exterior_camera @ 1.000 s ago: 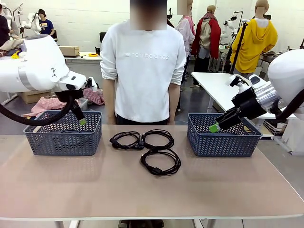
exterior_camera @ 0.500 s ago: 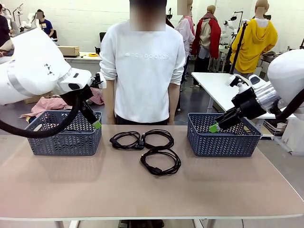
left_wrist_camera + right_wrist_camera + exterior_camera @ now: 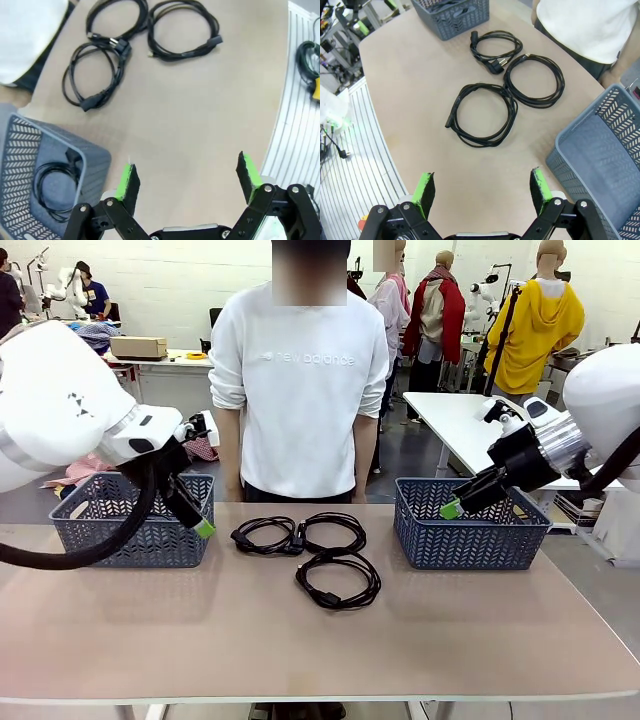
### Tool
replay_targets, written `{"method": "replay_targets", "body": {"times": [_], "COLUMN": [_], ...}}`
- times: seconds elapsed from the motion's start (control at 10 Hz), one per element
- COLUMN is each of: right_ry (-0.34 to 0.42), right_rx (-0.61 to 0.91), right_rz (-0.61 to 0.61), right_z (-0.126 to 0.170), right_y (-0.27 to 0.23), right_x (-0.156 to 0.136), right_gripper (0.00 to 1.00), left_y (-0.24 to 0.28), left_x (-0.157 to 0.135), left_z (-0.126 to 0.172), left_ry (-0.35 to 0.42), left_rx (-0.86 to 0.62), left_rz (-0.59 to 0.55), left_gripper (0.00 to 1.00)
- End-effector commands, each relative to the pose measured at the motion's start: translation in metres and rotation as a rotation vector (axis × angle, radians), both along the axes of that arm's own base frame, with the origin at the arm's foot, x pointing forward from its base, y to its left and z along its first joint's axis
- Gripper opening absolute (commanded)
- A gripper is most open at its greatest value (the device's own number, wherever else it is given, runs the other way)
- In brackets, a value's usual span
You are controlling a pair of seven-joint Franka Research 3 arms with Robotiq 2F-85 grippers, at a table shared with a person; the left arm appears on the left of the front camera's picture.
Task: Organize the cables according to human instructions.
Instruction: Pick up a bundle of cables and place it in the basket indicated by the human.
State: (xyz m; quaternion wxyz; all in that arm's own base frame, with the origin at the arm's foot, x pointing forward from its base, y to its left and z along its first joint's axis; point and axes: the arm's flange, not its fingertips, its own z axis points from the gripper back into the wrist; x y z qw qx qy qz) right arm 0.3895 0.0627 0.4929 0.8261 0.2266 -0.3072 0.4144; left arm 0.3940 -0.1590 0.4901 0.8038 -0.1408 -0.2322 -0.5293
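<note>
We hold our left gripper (image 3: 190, 180) and right gripper (image 3: 482, 192) spread wide and empty, probably awaiting the person's (image 3: 300, 390) word. Three cables (image 3: 338, 582) lie on the table (image 3: 200, 640). A fourth cable (image 3: 52, 192) rests in the basket (image 3: 120, 545) at their nine o'clock.

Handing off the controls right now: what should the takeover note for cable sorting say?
Left claw: open, holding nothing, over the beige table beside the left blue-grey plastic basket.
Right claw: open, holding nothing, by the right blue-grey plastic basket.
Done: one coiled black power cord lies in the left basket.
Left: three coiled black cords on the table before the person; await instructions.
</note>
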Motion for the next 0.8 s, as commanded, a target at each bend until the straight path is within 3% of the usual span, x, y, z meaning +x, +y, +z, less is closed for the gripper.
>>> {"method": "replay_targets", "body": {"times": [0.0, 0.7], "right_ry": [-0.022, -0.022], "right_rx": [0.019, 0.019], "right_rz": [0.020, 0.020], "right_z": [-0.0004, -0.0004], "right_y": [-0.0002, -0.0002], "right_x": [0.0034, 0.0034], "right_gripper": [1.00, 1.00], "left_y": [0.0050, -0.0010], "left_x": [-0.0153, -0.0140], "left_z": [-0.0079, -0.0057], "left_ry": [0.011, 0.018], "left_rx": [-0.068, -0.025], "left_rz": [-0.043, -0.017], "left_gripper": [1.00, 1.00]}}
